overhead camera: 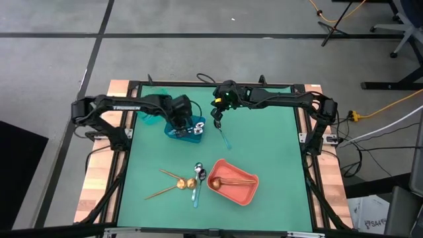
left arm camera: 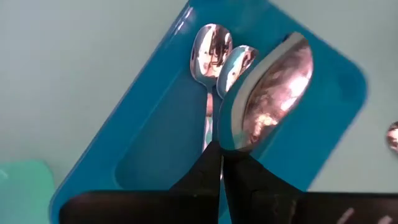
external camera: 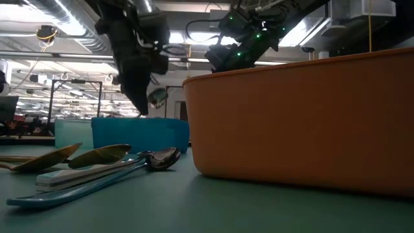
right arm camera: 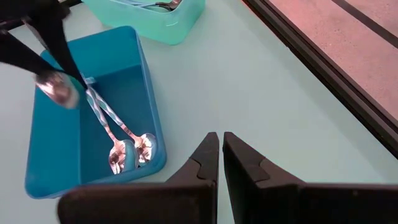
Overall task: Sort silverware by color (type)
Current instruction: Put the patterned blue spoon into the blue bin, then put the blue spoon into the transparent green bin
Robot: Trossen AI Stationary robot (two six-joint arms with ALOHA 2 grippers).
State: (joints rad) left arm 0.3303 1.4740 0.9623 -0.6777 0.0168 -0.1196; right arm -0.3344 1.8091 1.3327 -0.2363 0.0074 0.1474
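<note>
My left gripper [left arm camera: 221, 157] hovers over the blue bin [overhead camera: 186, 131] and is shut on a silver spoon [left arm camera: 273, 99]. Two more silver spoons [left arm camera: 214, 53] lie inside that bin. My right gripper [right arm camera: 221, 142] is shut and holds nothing. It hangs just right of the blue bin, close to a light-blue-handled utensil [overhead camera: 226, 139] lying flat on the mat. Near the table's near edge lie copper-gold spoons [overhead camera: 169, 185], silver spoons [overhead camera: 199, 174] and a blue-handled piece [overhead camera: 195, 195]. Copper spoons [overhead camera: 232, 180] rest in the coral bin [overhead camera: 246, 196]. My left gripper pinches the silver spoon between its two fingers [left arm camera: 205, 171] at the bowl's end nearest them [left arm camera: 235, 142], coming from above. The handle is hidden by the fingers. The spoon is lifted clear above the blue bin, and its bowl [external camera: 157, 97] sticks out beyond the fingertips.
A teal bin [right arm camera: 155, 15] with utensils stands beyond the blue bin toward the table's far left. The coral bin fills the low view's right half [external camera: 304, 116]. Bare green mat [overhead camera: 271, 145] stretches on the right side. The table's black frame [overhead camera: 301, 132] borders the mat.
</note>
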